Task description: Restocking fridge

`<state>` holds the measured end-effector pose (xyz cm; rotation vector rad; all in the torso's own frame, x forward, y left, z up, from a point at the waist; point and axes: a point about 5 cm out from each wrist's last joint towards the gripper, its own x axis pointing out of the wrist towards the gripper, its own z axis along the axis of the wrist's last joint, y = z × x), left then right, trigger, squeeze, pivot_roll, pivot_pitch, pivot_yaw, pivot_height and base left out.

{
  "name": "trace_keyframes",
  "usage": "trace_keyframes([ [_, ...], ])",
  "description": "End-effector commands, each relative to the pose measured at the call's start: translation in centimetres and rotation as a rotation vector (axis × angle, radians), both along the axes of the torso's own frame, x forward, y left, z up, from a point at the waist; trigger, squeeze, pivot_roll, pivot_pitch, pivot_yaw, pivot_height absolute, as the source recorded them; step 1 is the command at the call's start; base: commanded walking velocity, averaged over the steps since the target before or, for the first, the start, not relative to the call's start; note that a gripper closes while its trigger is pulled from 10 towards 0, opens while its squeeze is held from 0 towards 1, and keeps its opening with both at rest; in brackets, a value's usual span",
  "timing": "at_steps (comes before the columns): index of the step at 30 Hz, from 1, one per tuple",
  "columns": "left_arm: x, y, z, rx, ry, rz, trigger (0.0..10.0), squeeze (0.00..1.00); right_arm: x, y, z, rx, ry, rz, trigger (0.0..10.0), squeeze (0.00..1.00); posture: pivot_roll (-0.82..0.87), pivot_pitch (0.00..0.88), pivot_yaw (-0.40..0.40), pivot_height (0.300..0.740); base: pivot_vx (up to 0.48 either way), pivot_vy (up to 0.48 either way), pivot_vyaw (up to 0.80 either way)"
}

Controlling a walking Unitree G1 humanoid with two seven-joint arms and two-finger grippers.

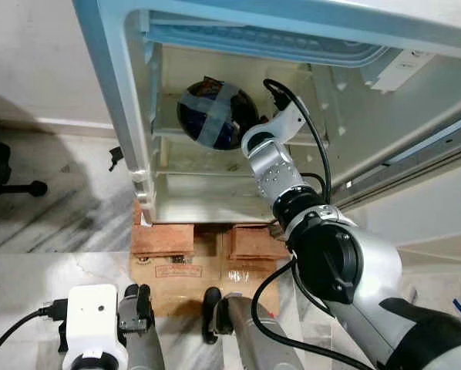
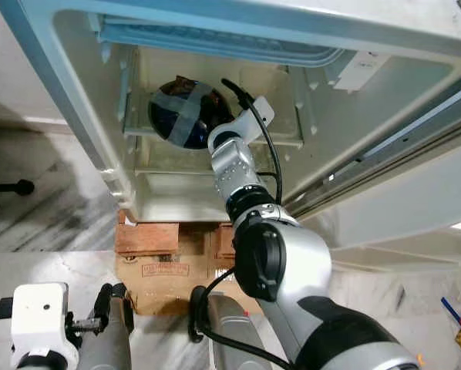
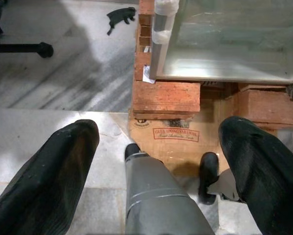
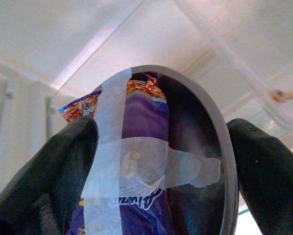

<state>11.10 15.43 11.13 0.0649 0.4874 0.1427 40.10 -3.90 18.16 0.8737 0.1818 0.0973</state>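
The fridge (image 1: 130, 131) stands open before me. My right arm reaches into it, and my right gripper (image 4: 163, 127) is open around a dark round bowl (image 1: 207, 116) crossed with pale tape. One black finger sits at each side of the rim. Under the tape lies a purple and orange snack packet (image 4: 146, 127). The bowl is tilted on its edge at the level of a clear shelf (image 1: 176, 137) inside the fridge. Low at my left, the left gripper (image 3: 161, 126) hangs open over the floor with nothing between its fingers.
The fridge rests on red bricks (image 1: 163, 239), with a flattened cardboard sheet (image 1: 180, 281) in front of them. Its door (image 1: 423, 139) swings out to the right. A chair's wheeled base (image 1: 18, 187) stands on the marble floor at left. My legs (image 3: 156, 191) are below.
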Motion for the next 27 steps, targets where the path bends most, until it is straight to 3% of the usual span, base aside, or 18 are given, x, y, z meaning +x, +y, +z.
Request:
trace_keyframes([
  [1,-0.2,-0.1,-0.6,-0.007,0.036,0.000,10.0,0.00,-0.4,0.5,-1.0,-0.021,0.026,0.029,10.0,0.96,0.31,0.291,-0.222,0.740,0.000,0.000,0.00],
  [8,0.5,-0.1,-0.7,-0.003,0.017,-0.005,10.0,0.00,-0.5,0.3,-1.3,-0.061,0.017,0.047,10.0,0.89,0.31,0.276,-0.222,0.740,0.000,0.000,0.00],
  [9,0.6,-0.1,-0.7,-0.002,0.015,-0.006,10.0,0.00,-0.5,0.3,-1.4,-0.074,0.016,0.052,10.0,0.49,0.31,0.272,-0.221,0.740,0.000,0.000,0.00],
  [10,0.7,-0.1,-0.7,-0.001,0.013,-0.007,10.0,0.00,-0.5,0.3,-1.6,-0.085,0.017,0.057,10.0,0.17,0.31,0.269,-0.220,0.740,0.000,0.000,0.00],
  [11,0.9,-0.1,-0.7,0.000,0.009,-0.008,10.0,0.00,-0.7,0.2,-2.0,-0.103,0.020,0.065,10.0,0.00,0.31,0.265,-0.219,0.740,0.000,0.000,0.00],
  [27,1.6,-0.1,-0.7,0.003,-0.006,-0.018,10.0,0.00,-1.1,-1.0,-3.8,-0.170,0.029,0.079,10.0,0.00,0.30,0.252,-0.215,0.740,0.000,0.000,0.00],
])
